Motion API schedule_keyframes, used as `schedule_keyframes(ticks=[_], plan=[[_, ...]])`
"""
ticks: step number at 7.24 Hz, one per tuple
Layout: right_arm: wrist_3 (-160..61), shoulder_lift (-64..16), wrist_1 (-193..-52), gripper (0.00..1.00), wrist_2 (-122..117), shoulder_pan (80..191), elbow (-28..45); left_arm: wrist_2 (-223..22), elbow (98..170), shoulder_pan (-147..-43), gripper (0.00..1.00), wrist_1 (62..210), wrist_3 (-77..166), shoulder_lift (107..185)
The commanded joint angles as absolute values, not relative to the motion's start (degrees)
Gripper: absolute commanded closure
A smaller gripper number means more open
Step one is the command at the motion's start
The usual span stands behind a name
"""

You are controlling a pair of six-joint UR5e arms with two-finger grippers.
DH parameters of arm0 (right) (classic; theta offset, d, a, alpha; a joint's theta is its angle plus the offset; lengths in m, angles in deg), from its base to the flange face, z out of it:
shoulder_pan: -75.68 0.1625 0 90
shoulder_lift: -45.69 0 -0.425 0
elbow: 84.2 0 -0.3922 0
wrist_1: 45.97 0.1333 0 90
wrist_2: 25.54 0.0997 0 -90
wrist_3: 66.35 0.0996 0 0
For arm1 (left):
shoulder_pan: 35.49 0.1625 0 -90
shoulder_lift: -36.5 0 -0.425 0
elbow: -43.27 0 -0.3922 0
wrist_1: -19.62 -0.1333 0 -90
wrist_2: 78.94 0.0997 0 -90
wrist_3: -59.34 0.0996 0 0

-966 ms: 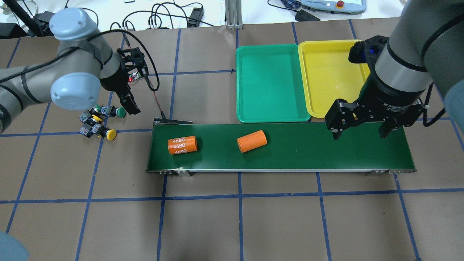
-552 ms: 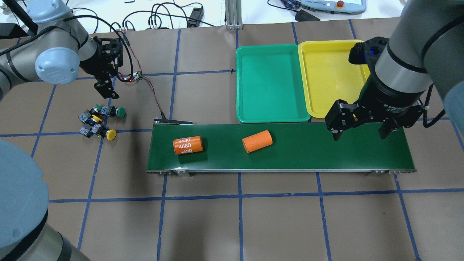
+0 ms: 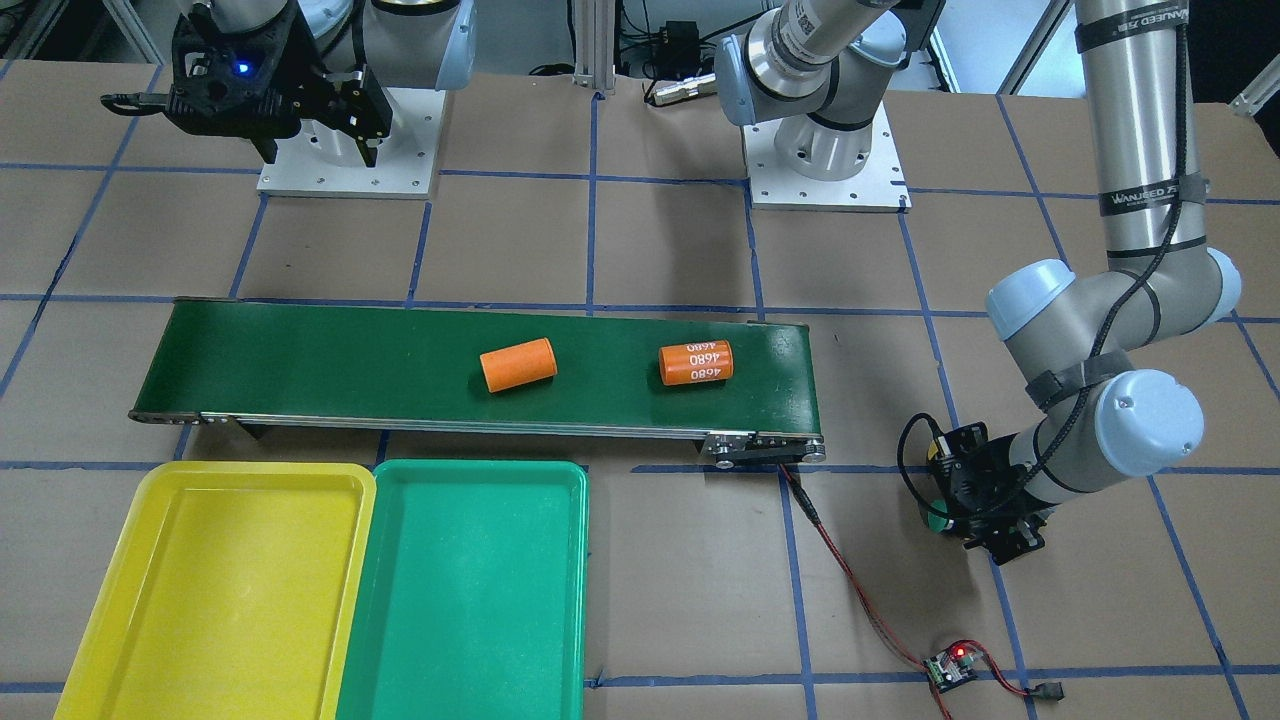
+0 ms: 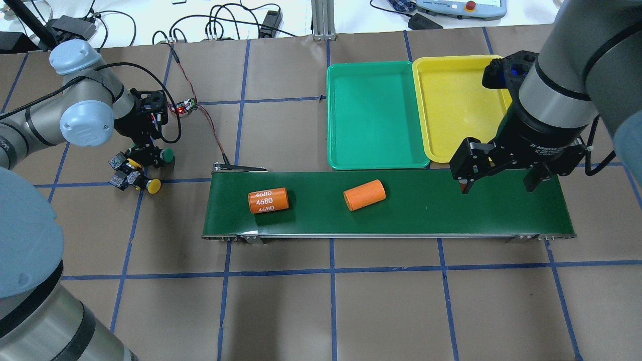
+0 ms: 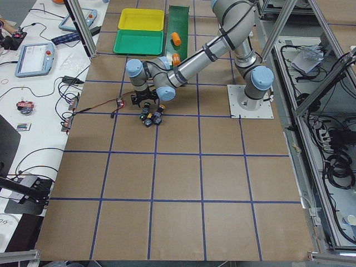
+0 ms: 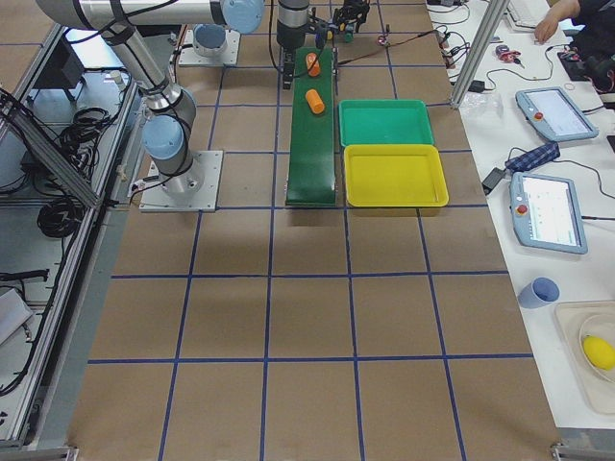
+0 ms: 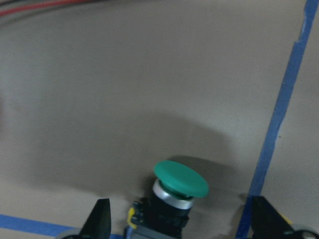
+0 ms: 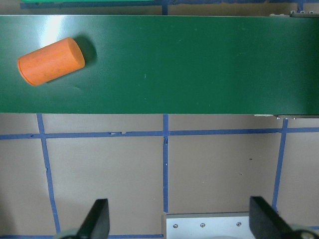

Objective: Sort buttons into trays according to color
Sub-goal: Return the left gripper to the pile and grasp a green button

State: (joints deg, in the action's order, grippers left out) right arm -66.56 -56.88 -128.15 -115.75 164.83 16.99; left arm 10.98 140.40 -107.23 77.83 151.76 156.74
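- Brown paper-covered worktop (image 4: 351, 311) w/ blue tape grid: everything is carried on it. Stock is laid at one end and targets at the other, so each arm is given its own zone.
- Left arm (image 4: 80, 120) is bent low over the button bunch, prob. for a pick. Right arm (image 4: 551, 85) is held high by the trays, judged to be waiting.
- Long dark-green conveyor belt (image 4: 451, 210): laid alongside the trays, one end nr the bunch, presumably as the transfer path.
- Green rectangular plastic tray (image 4: 376, 115) & yellow rectangular plastic tray (image 4: 451, 100): set side by side, rims touching, on the belt's far side from the robot, nr the right arm. No button is seen in either, so sorting is judged barely begun.
- Orange cylinder printed 4680 (image 4: 268, 200) & plain orange cylinder (image 4: 364, 194): lying on the belt, well apart; not sort items.
- Small push-buttons w/ yellow & green caps (image 4: 135, 174): bunched on the worktop just off the belt's end. A green-capped button (image 7: 180, 178) lies at the bunch's edge, on its side.
- Right jaws: spread wide above the belt's tray end; nothing is held or touched.
- Left jaws: spread wide, one finger (image 7: 102, 219) on each side of the green-capped button. Gaps are visible on both sides in the wrist view, so it is straddled, not gripped.
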Motion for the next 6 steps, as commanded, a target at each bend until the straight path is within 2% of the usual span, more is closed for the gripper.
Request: schedule_keyframes(ticks=[1,2,4,6], plan=[[-66.53,-56.88,-128.15,0.0,-115.63,164.88,17.05,10.89,141.79,-106.77,0.45,70.82,154.5,158.31],[-66.53,-56.88,-128.15,0.0,-115.72,164.88,17.05,11.76,141.8,-106.85,0.99,67.47,156.18,158.67],[-66.53,-56.88,-128.15,0.0,-115.63,164.88,17.05,11.5,141.71,-108.51,1.0,70.31,155.06,154.47],[-66.35,-56.88,-128.06,0.0,-115.54,164.88,17.05,11.15,141.79,-114.56,1.0,84.33,144.57,146.67]])
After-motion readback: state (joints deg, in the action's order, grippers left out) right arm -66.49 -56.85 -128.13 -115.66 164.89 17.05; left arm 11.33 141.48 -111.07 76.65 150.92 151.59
